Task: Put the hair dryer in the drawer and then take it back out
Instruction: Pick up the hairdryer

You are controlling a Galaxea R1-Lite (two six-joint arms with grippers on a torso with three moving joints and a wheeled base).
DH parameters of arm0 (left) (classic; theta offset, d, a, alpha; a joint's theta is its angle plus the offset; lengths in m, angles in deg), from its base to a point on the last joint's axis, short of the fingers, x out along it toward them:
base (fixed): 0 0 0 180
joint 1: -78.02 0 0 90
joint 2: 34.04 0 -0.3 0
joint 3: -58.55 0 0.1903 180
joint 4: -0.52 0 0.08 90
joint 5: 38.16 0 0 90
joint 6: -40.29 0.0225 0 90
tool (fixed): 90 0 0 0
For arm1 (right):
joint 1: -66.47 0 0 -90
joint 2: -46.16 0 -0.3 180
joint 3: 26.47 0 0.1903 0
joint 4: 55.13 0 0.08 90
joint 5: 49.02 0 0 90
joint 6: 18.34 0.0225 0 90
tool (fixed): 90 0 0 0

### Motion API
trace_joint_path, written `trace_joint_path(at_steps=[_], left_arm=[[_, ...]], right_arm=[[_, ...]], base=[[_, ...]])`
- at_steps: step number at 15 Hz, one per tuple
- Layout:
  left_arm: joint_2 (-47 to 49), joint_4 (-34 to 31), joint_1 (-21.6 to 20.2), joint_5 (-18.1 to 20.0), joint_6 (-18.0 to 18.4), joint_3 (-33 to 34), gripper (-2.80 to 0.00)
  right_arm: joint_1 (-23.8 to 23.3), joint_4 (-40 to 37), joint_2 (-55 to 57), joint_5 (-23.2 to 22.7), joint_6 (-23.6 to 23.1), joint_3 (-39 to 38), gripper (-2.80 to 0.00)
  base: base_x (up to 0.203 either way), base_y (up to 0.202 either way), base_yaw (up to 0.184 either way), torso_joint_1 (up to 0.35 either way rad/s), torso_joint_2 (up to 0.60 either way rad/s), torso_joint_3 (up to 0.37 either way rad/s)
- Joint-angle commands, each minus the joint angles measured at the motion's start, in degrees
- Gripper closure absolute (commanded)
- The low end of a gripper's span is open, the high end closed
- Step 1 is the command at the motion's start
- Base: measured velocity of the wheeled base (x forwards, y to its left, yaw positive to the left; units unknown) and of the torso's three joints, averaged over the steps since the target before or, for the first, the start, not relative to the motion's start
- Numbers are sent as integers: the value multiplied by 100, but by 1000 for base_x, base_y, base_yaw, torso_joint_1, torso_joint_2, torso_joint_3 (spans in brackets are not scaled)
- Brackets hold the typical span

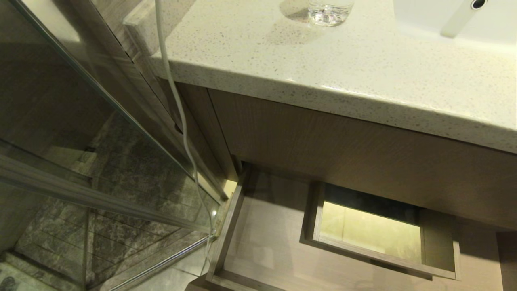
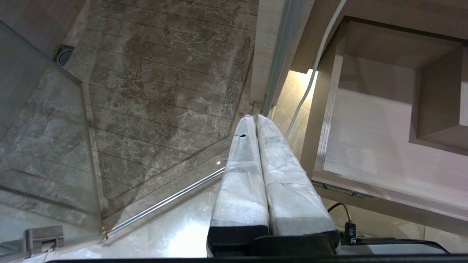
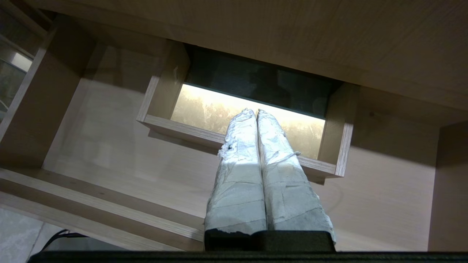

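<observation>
Light-wood and pulled out, the drawer (image 1: 266,238) sits open beneath the speckled stone bench (image 1: 323,68), its narrow front strip nearest the robot. Inside it a boxed rectangular cutout (image 1: 375,230) opens onto a lit floor below; the rest of the drawer's bottom shows bare pale wood. No hair dryer shows in any of the three views, so where it lies cannot be told.

A drinking glass (image 1: 329,12) stands on the bench at the top of the head view, and beside it, toward the right, is a white basin (image 1: 444,24). A white cord (image 1: 177,105) hangs down from above past the bench's left corner, along the drawer's left side. Left of that stands a glass shower panel (image 1: 80,121) over grey marble floor.

Neither arm shows in the head view. The left pincer (image 2: 256,120), its wrapped fingers pressed together and holding nothing, hangs over the floor just beside the drawer's left front corner. The right pincer (image 3: 255,114), likewise closed and empty, hangs above the drawer, pointing at the cutout.
</observation>
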Motion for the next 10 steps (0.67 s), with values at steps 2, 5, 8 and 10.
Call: trace_joint_path(at_steps=[2, 5, 8, 10], left_arm=[[0, 2, 0, -11, 0, 0, 0], [0, 2, 0, -2, 0, 0, 0], [0, 2, 0, -7, 0, 0, 0], [0, 2, 0, -8, 0, 0, 0]], right_arm=[[-2, 5, 9, -1, 4, -9, 0], [-2, 6, 15, -1, 8, -9, 0], [-2, 6, 9, -1, 5, -9, 0], [-2, 6, 9, -1, 5, -9, 0]], base=[[0, 0, 0, 0, 0, 0], [0, 0, 0, 0, 0, 0], [1, 1, -28, 0, 1, 1], [1, 10, -157, 4, 4, 2]])
